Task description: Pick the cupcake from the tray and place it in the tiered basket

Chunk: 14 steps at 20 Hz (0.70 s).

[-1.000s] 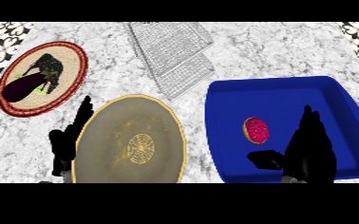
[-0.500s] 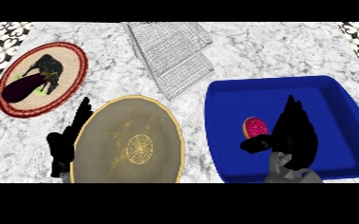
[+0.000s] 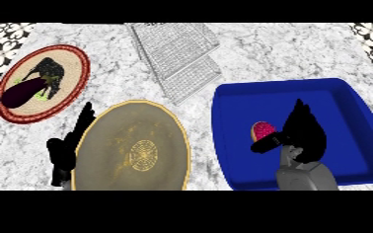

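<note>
In the blue tray [image 3: 342,128] at lower right, the right hand [image 3: 302,133] hovers open beside the cupcake [image 3: 261,130], thumb across it. Best close the fingers around the cupcake's sides before lifting toward the tiered basket [image 3: 178,59] at top centre.

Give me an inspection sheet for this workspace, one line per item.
Surface: white marbled counter.
Job's things: pink-topped cupcake in the blue tray; wire tiered basket stands behind, apart from the tray.
Clutter: gold plate at front; red-rimmed plate at left carrying an eggplant.
Hands: right hand over the tray, thumb against the cupcake's near side, fingers straight beside it, not closed round it; left hand open, resting at the gold plate's left edge.
Cables: nothing seen.
Surroundings: patterned strips at the far corners; nothing else seen.
</note>
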Motion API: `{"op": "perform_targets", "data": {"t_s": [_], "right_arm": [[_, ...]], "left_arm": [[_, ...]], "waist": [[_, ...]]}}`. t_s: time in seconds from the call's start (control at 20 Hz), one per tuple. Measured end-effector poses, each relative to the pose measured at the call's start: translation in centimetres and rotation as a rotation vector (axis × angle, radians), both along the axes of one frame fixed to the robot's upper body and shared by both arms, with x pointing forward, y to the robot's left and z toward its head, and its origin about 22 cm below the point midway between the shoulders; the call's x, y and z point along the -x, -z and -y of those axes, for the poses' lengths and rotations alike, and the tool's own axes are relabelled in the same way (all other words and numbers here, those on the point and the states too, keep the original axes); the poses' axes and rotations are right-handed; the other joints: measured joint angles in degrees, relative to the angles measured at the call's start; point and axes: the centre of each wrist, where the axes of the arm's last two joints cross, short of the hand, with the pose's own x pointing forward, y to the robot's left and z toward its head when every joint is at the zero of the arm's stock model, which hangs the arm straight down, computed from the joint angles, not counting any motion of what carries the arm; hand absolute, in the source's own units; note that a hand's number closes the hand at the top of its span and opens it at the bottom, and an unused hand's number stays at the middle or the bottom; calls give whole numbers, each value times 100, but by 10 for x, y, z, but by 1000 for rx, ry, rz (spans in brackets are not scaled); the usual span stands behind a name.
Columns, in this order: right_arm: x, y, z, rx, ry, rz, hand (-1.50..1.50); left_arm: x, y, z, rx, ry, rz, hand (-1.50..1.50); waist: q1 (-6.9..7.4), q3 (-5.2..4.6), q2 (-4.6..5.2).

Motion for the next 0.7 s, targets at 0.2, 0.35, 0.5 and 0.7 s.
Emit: {"op": "perform_targets", "data": {"t_s": [0.2, 0.35, 0.5, 0.7], "right_arm": [[-8, 4, 0, -14, -1, -28, -150], [-15, 7, 0, -30, -4, -53, -150], [-14, 12, 2, -53, 0, -78, -150], [-9, 20, 4, -88, 8, -102, -150]], "left_arm": [[-3, 0, 0, -4, -17, 1, 0], [-2, 0, -1, -3, -16, -1, 0], [-2, 1, -5, 4, -11, -6, 0], [3, 2, -5, 4, -9, -4, 0]], "waist": [[-13, 7, -6], [-2, 2, -9], [-30, -5, -18], [-34, -9, -35]]}}
